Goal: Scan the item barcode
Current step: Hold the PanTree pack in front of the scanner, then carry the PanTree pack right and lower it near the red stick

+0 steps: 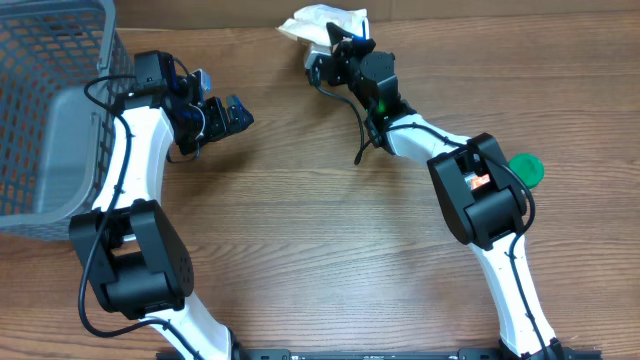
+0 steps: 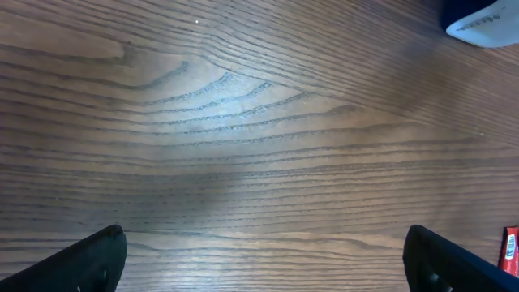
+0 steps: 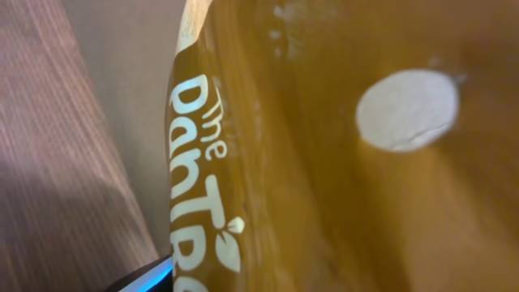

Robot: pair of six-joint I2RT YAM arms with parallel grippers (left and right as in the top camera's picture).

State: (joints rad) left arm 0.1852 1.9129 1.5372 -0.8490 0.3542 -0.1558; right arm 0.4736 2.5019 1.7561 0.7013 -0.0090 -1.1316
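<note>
Left arm (image 1: 138, 150): white curved links between bulky black joint housings.
Left cable (image 1: 98, 95): black, running along the arm's 9 o'clock side.
Right arm (image 1: 508, 285): the same white links and black housings.
Right cable (image 1: 362, 135): thin, black, looping loose at the 9 o'clock side.
Elbow housing (image 1: 485, 205): black, with a small orange-red thing on the table showing past it.
Wrist light (image 1: 382, 104): green.
Left gripper (image 1: 232, 114): black, with blue-tinted parts behind.
Left fingers (image 2: 85, 261): matte black, rounded.
</note>
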